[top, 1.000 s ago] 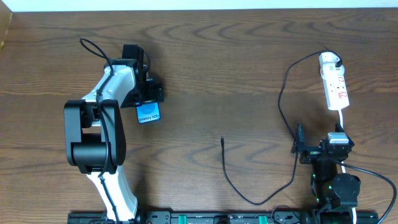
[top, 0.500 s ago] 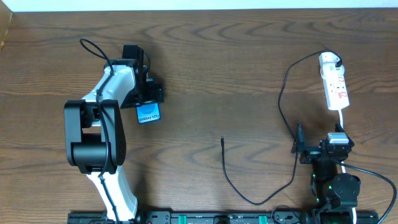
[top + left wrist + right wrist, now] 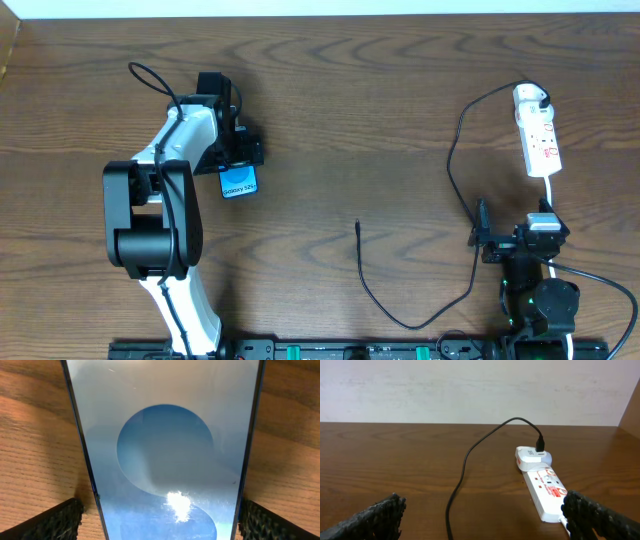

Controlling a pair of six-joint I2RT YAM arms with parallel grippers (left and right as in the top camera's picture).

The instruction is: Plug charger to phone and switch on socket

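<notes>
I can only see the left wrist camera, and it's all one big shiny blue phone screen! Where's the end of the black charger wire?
Observer: The thin black charger cable ends in a small plug tip. It lies loose on the brown wooden table, over to the right of the slim blue-screened phone.
Operator: Is its other end plugged in?
Observer: Yes. Its white adapter sits in the far end of the long white power strip.
Operator: Is the other arm holding something?
Observer: No. The right gripper is open with nothing between its fingers, and it points toward the power strip.
</notes>
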